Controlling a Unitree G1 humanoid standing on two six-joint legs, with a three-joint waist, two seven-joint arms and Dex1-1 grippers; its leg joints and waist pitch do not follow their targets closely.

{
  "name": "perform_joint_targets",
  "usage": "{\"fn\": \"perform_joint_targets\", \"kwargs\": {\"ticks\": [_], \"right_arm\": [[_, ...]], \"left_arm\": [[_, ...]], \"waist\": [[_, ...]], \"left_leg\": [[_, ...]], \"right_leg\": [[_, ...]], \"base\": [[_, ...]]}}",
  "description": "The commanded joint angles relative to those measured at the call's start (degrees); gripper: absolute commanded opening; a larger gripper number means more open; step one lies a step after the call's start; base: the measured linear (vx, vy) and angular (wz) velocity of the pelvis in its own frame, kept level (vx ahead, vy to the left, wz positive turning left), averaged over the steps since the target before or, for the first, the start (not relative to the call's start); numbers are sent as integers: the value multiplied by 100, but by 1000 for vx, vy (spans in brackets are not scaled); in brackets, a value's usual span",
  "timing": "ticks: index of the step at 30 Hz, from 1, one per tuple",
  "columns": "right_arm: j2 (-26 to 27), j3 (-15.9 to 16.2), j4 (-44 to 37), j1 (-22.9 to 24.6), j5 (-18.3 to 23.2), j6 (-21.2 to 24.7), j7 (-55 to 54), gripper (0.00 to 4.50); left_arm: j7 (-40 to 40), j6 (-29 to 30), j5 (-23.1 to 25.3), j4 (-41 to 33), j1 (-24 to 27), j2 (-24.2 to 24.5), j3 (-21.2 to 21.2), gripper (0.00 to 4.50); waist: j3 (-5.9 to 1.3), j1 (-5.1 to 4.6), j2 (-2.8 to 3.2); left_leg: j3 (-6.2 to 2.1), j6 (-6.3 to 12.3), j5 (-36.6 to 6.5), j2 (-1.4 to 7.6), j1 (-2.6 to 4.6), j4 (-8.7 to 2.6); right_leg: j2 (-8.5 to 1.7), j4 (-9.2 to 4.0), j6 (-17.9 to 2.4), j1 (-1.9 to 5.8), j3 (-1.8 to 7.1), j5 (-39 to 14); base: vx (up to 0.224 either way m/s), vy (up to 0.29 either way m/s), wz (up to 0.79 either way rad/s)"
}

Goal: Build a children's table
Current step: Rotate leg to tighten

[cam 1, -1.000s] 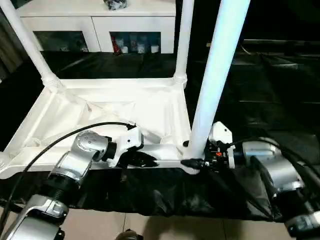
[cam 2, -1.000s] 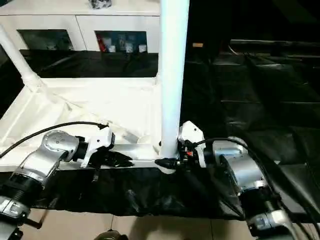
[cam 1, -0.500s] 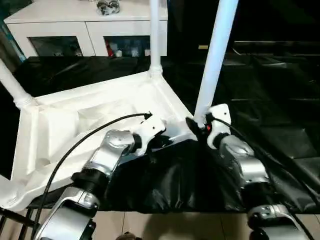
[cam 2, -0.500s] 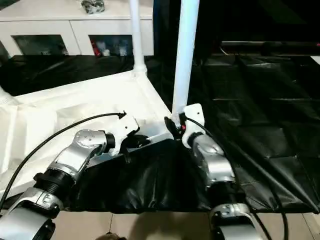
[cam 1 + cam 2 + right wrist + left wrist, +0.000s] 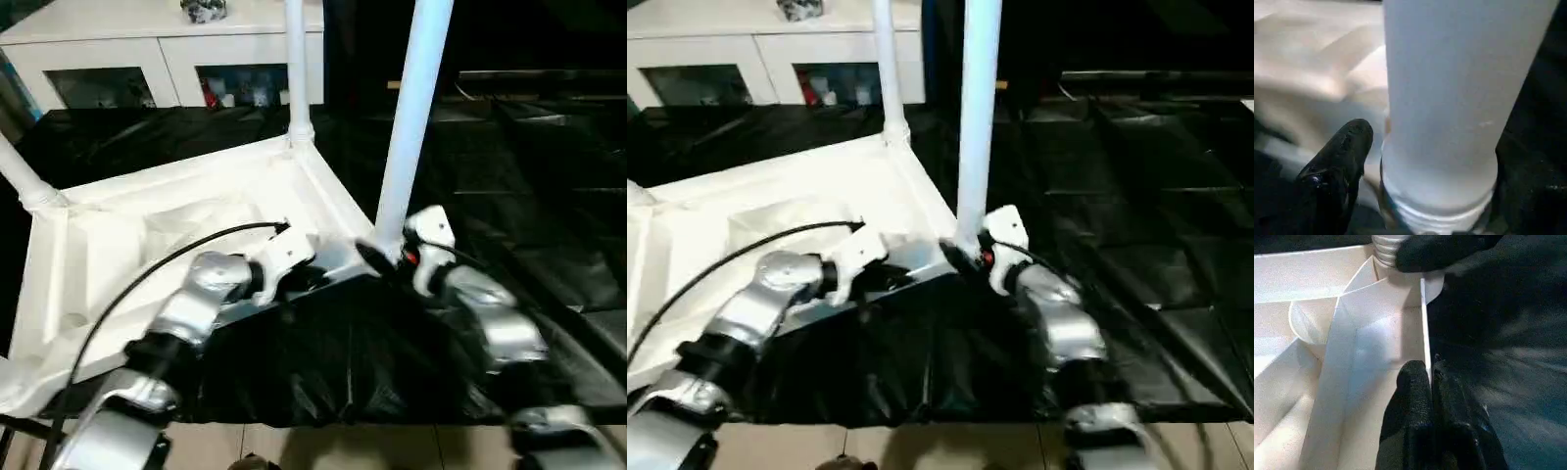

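Tabletop [image 5: 196,225] lay upside down on black cloth [image 5: 509,147], ribbed underside up, w/ legs standing in corner sockets; near leg [image 5: 411,108] upright in near-right socket. Left gripper [image 5: 1430,382] was pinched shut on tabletop's rim wall. Right gripper [image 5: 965,257] sat at near leg's base, one finger beside it; can't tell if gripping. Risk: if leg isn't fully seated, letting go could tip it out. Behind, white cabinet [image 5: 167,49] held small items behind glass doors.

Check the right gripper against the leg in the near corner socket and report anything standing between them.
Nothing visible does. The right gripper sits at the base of the leg, one black finger beside it, with no other object between them. The leg already stands upright in the tabletop corner.
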Motion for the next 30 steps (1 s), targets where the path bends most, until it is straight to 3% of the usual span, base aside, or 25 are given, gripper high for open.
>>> {"fn": "perform_joint_targets", "kwargs": {"ticks": [1, 3, 8, 9, 13, 15, 16, 20, 28, 30], "right_arm": [[158, 646, -38, 121, 95, 77, 767, 371], [-113, 754, -154, 130, 161, 93, 1322, 371], [-555, 961, -338, 122, 268, 186, 2287, 371], [-755, 1080, -419, 100, 298, 223, 2753, 371], [-1000, 1329, -522, 65, 228, 208, 3423, 371], [-1018, 1380, -538, 46, 228, 199, 3489, 359], [-1025, 1399, -542, 34, 243, 213, 3527, 350], [-1001, 1441, -515, 2, 246, 214, 3588, 317], [-697, 1328, -753, 353, 310, 322, 3098, 284], [-505, 1186, -708, 440, 284, 351, 2605, 283]], "left_arm": [[-291, -205, -324, -316, -57, -168, -118, 0], [-498, -246, -383, -332, -30, -53, -99, 0], [-836, -315, -455, -298, -17, 194, -64, 0], [-1053, -304, -514, -327, 3, 353, -30, 0], [-1331, -370, -476, -356, 50, 634, -22, 0], [-1333, -401, -457, -347, 60, 676, -7, 0], [-1345, -401, -467, -348, 67, 687, 6, 0], [-1345, -398, -515, -372, 105, 710, 25, 0], [-775, -272, -490, -415, 184, 388, 102, 0], [-458, -203, -425, -392, 152, 251, 140, 0]], "waist": [[-352, 12, -33], [-363, 25, -34], [-342, 69, -58], [-337, 59, -120], [-332, 88, -149], [-332, 93, -136], [-336, 93, -178], [-354, 104, -210], [-333, 118, -214], [-306, 127, -187]], "left_leg": [[-110, 610, -378, 343, 12, -326], [-107, 703, -254, 346, 10, -306], [-106, 745, -491, 374, 19, -314], [-90, 748, -513, 369, 20, -314], [-97, 793, -414, 382, 20, -313], [-97, 770, -394, 388, 29, -314], [-100, 762, -344, 382, 18, -315], [-87, 786, -205, 373, 26, -293], [-88, 848, -163, 368, 12, -285], [-91, 749, -363, 384, 40, -319]], "right_leg": [[-512, -324, -1461, 272, 261, 543], [-502, -297, -1545, 264, 249, 787], [-521, -327, -1554, 257, 238, 314], [-512, -336, -1552, 258, 241, 263], [-527, -321, -1533, 242, 242, 109], [-531, -319, -1536, 233, 246, 83], [-532, -303, -1542, 249, 244, 117], [-526, -285, -1553, 249, 244, 249], [-523, -285, -1515, 241, 243, 255], [-526, -342, -1488, 215, 247, -41]], "base": [[0, 0, 0], [0, 0, 0], [0, 0, 0], [0, 0, 0], [0, 0, 0], [0, 0, 0], [0, 0, 0], [0, 0, 0], [0, 0, 0], [0, 0, 0]]}}
